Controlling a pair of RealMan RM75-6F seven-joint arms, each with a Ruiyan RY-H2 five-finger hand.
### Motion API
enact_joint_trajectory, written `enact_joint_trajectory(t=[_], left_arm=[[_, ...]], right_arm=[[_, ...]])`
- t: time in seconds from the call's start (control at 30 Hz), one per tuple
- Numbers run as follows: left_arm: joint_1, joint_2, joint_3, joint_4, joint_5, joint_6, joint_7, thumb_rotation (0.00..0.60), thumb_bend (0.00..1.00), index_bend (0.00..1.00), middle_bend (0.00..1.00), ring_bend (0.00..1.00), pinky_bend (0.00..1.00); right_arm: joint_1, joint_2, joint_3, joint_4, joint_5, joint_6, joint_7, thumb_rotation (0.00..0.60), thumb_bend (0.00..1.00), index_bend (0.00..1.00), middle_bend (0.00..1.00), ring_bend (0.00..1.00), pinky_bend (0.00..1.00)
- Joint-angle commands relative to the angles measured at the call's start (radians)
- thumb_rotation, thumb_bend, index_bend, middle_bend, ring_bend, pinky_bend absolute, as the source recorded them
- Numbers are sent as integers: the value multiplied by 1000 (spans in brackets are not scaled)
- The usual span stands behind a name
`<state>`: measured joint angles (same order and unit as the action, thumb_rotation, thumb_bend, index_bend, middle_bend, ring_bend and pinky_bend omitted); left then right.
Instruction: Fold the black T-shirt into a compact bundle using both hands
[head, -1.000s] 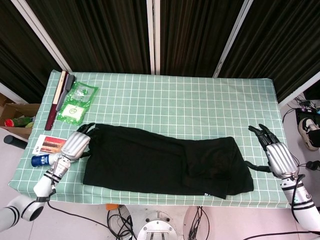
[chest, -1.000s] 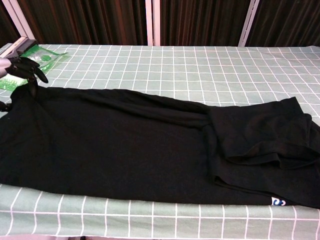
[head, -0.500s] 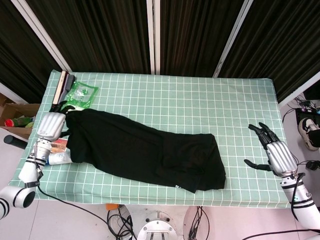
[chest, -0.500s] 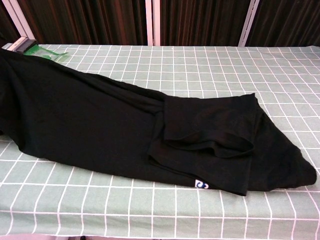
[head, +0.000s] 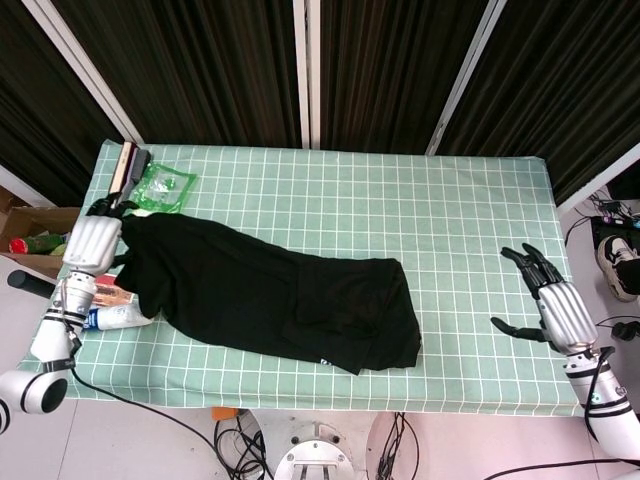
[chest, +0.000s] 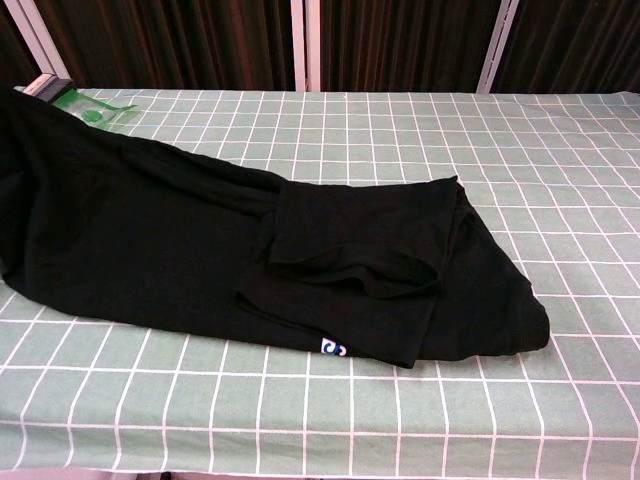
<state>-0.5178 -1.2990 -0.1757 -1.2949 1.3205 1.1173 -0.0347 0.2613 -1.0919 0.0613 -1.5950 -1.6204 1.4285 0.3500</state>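
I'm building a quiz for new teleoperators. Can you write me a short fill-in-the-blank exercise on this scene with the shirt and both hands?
1. The left hand grips the ____ T-shirt at its end.
2. The right hand holds ____, fingers apart.
3. The tablecloth is ____ with a white grid.
4. The green packet lies near the table's far-____ corner.

Missing words: black; nothing; green; left
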Motion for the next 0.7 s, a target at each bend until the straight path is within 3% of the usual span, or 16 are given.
enact_joint_trajectory(t=[0.03, 0.4, 0.7], left_arm=[[-27, 45, -2, -193, 41, -3, 39, 600, 624, 636, 253, 101, 164], [-171, 13, -60, -465, 42, -101, 182, 600, 642, 636, 251, 101, 164], [-334, -160, -100, -491, -148, -203, 406, 600, 641, 633, 250, 101, 163]], right_arm=[[-2, 0, 1, 3, -3, 7, 6, 600, 71, 91, 167, 15, 177], [-13, -5, 4, 29, -3, 32, 46, 600, 71, 93, 167, 15, 175], [-24, 1, 5, 47, 1, 49, 78, 600, 72, 97, 167, 15, 175]])
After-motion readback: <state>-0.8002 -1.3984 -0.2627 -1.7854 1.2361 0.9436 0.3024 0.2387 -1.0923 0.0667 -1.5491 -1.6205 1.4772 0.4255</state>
